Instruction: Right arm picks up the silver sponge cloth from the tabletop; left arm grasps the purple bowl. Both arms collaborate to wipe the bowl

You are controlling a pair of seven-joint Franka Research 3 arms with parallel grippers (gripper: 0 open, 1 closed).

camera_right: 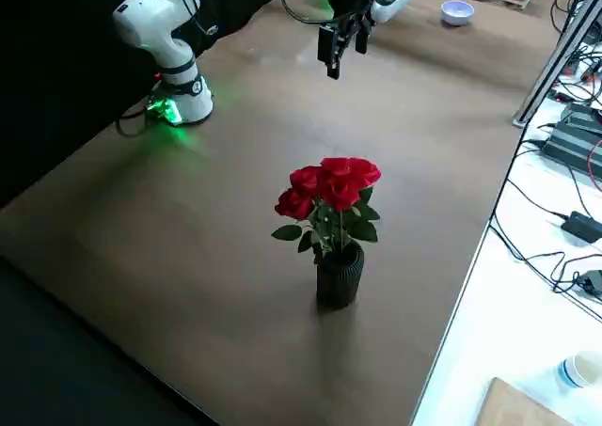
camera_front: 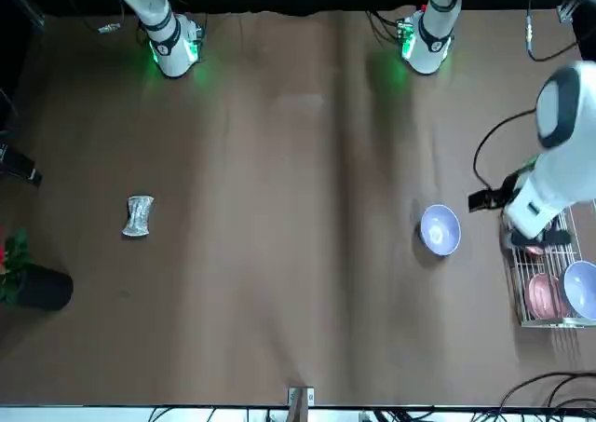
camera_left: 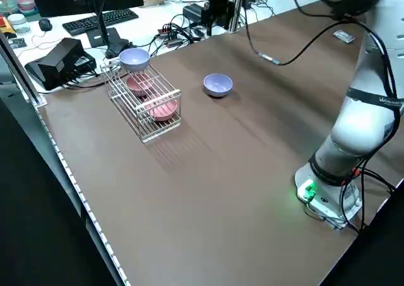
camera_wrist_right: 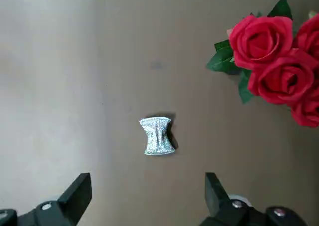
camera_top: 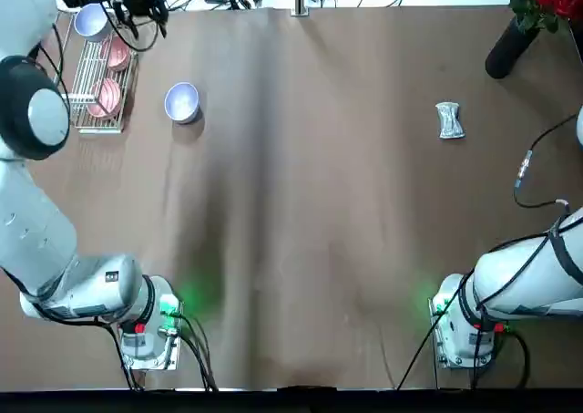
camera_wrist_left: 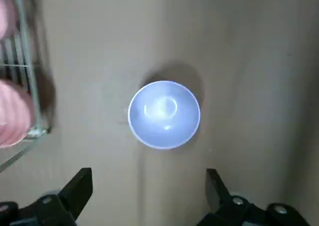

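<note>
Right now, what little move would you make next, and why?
I would probably ease the left tool over the purple bowl and then lower it: its fingers are open, and the bowl sits upright on the tabletop, outside the wire rack, with nothing gripping it.

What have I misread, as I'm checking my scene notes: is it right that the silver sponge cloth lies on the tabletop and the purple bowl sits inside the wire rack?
The bowl's place is wrong: the purple bowl sits on the tabletop beside the wire rack, as the top view shows.
</note>
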